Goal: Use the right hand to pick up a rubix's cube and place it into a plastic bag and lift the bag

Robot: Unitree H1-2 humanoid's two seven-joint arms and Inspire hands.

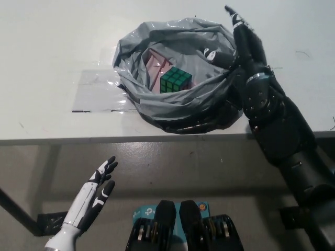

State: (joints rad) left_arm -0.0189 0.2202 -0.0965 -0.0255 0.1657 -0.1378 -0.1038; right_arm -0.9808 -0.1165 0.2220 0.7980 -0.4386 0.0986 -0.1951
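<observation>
Cube [175,81] inside bag [157,107]; right hand [242,44] at rim, grip unclear.

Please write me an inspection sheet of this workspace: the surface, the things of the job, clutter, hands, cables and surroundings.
Surface: white table, with a clear plastic sheet lying flat under the bag.
Job's things: grey plastic bag open, rim rolled down; rubik's cube inside it, green face up, beside something pink.
Clutter: nothing seen.
Hands: right hand at the bag's right rim, fingers extended, one finger inside the rim; left hand rests open below the table edge.
Cables: nothing seen.
Surroundings: grey floor below the table.
</observation>
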